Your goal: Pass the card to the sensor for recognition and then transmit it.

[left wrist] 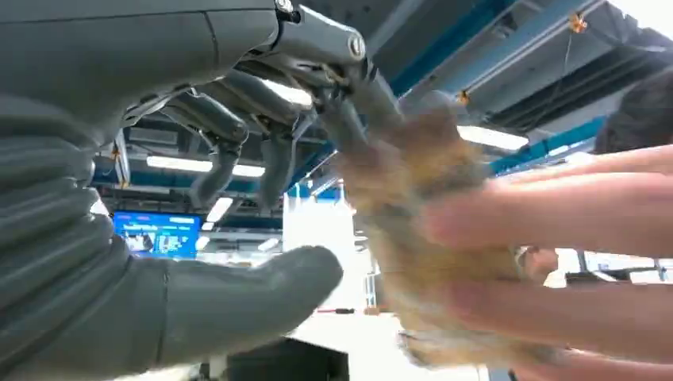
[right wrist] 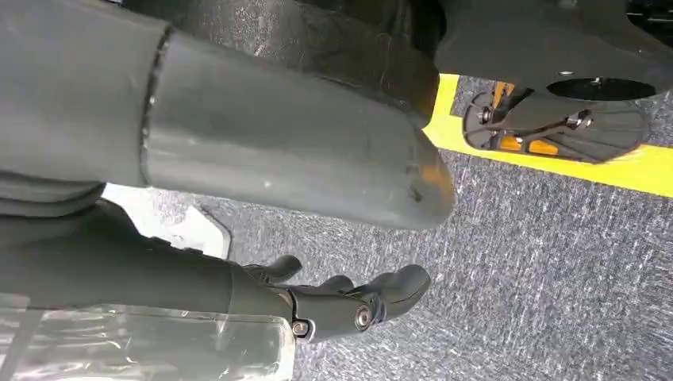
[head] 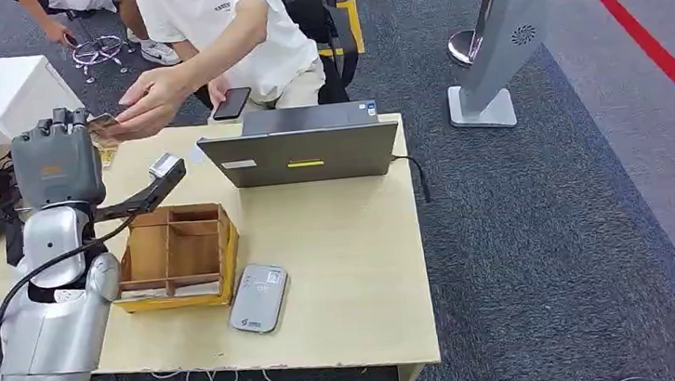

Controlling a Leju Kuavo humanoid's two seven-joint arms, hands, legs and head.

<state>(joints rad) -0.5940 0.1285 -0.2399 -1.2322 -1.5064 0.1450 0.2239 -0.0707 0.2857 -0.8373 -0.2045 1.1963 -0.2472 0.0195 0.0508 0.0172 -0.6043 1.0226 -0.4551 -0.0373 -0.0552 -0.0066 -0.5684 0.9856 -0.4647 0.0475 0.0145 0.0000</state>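
My left hand [head: 57, 160] is raised over the table's far left corner. The card [head: 103, 125] sits just past its fingertips, in a person's hand [head: 146, 108]. In the left wrist view the card [left wrist: 413, 198] is a blurred yellowish shape pinched by the person's fingers [left wrist: 548, 222]. My fingers [left wrist: 357, 103] touch its upper edge, and my thumb [left wrist: 262, 298] stands apart from it. The grey flat sensor [head: 258, 298] lies on the table near the front edge. My right hand [right wrist: 349, 305] hangs over the carpet, holding nothing.
A wooden divided box [head: 176, 253] stands beside my left arm, with a black stand [head: 151, 185] behind it. An open laptop [head: 302, 152] lies at the table's [head: 360, 272] far side. The person holds a phone [head: 232, 103]. A grey kiosk [head: 498, 35] stands on the carpet to the right.
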